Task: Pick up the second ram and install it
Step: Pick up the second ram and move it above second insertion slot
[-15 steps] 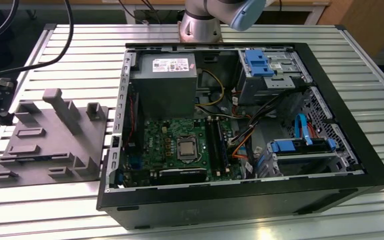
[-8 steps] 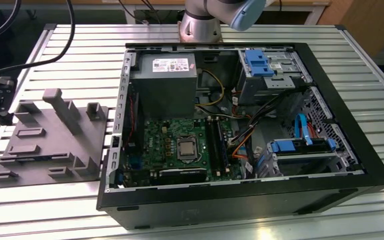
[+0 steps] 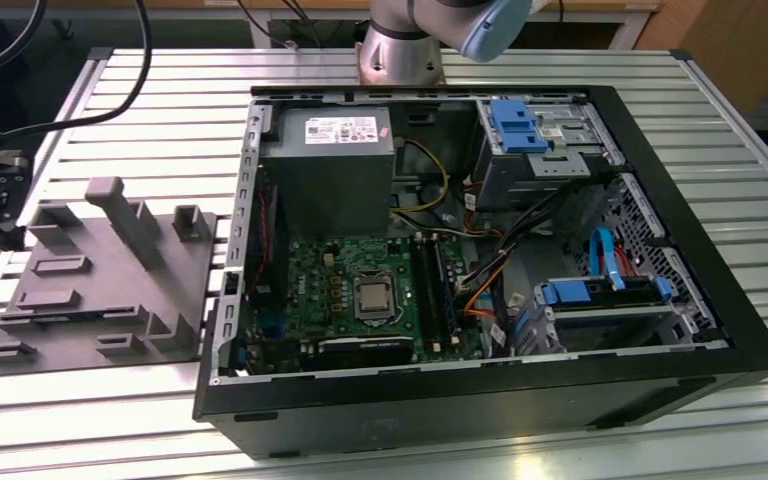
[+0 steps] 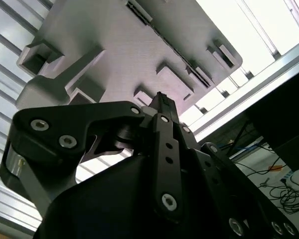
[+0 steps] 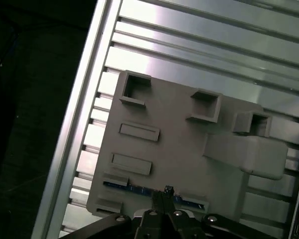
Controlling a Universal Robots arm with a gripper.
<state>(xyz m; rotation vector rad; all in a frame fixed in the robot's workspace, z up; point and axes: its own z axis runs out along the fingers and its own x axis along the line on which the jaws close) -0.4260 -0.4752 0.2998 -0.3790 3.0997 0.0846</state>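
Gripper [image 5: 164,191] hovers clenched and empty well above the grey holder tray [image 5: 179,144]. The 2nd ram [image 5: 134,188] lies in its tray slot, not yet lifted. Picking it up and installing it in the open computer case [image 3: 491,410] is all left to do.

2nd ram [image 5: 134,189]: thin, long, narrow stick, dark w/ blue-ish sheen along the exposed edge in the first wrist view. Sits on edge in a long slot of the grey holder tray [image 5: 179,149], so just the top edge shows as a slim strip. The slot runs along one long side of the tray, beside two flat rectangular raised pads and far from the square pockets on the opp. side. Ram is straight in the slot, level w/ the tray surface, not tilted. Not installed yet. End effector [image 5: 164,191] tip overlaps approx. its mid-length and hides a short section; not touching. Tray lies flat on the ribbed metal table [image 5: 189,30].
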